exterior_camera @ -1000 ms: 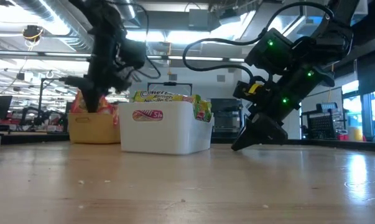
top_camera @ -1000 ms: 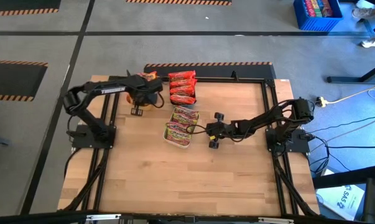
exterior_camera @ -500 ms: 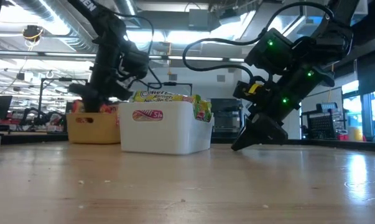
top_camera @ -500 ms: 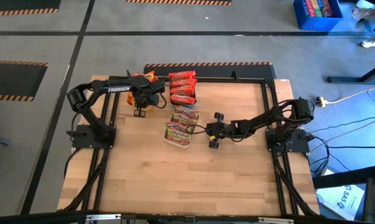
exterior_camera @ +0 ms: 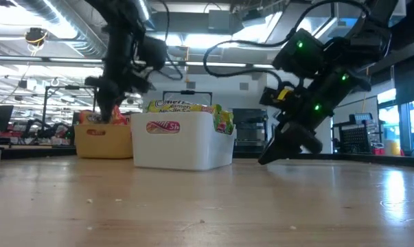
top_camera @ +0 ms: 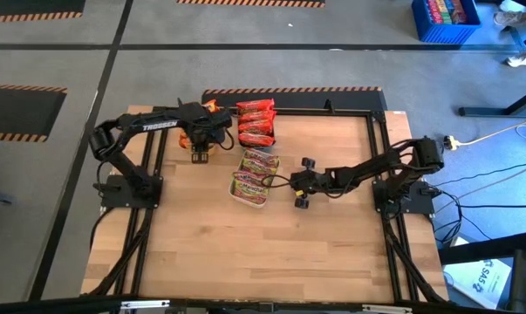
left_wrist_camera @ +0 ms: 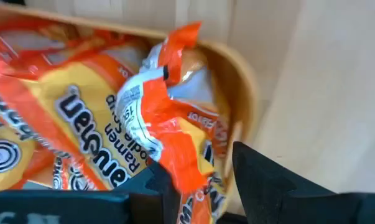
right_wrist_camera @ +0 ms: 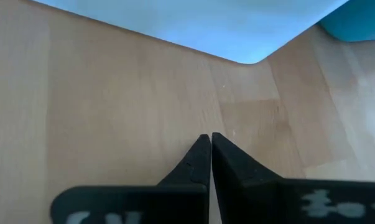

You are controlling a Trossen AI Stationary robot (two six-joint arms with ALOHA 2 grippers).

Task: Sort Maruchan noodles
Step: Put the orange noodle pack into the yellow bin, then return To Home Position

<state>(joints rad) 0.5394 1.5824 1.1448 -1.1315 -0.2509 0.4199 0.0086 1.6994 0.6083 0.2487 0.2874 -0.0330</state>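
Orange-yellow Maruchan noodle packets (left_wrist_camera: 69, 118) lie heaped in a yellow tray (exterior_camera: 104, 140) at the table's far left. My left gripper (top_camera: 200, 155) hangs open just above them, pointing down. One packet's crumpled end (left_wrist_camera: 175, 124) stands up between its fingers. Red packets (top_camera: 255, 122) lie stacked to the right of that tray. Green-pink packets (top_camera: 256, 172) fill a white tray (exterior_camera: 182, 140) at mid-table. My right gripper (top_camera: 292, 182) is shut with nothing in it, low over the wood to the right of the white tray. My left gripper comes from above, and the orange packet's upturned end (left_wrist_camera: 181, 165) shows right in front of one finger (left_wrist_camera: 156, 186). Whether that finger still touches it I cannot tell. The packet rests on the others in the yellow tray.
Black frame rails (top_camera: 376, 118) run along the table's far and side edges. A blue crate (top_camera: 444, 19) stands on the floor beyond the far right corner. Bare wood (top_camera: 263, 253) covers the near half of the table.
My left gripper has opened over the yellow tray and let go of the orange packet, which has sunk from standing tall under the fingers onto the heap. The gripper has rolled a little and shifted slightly toward the table's right.
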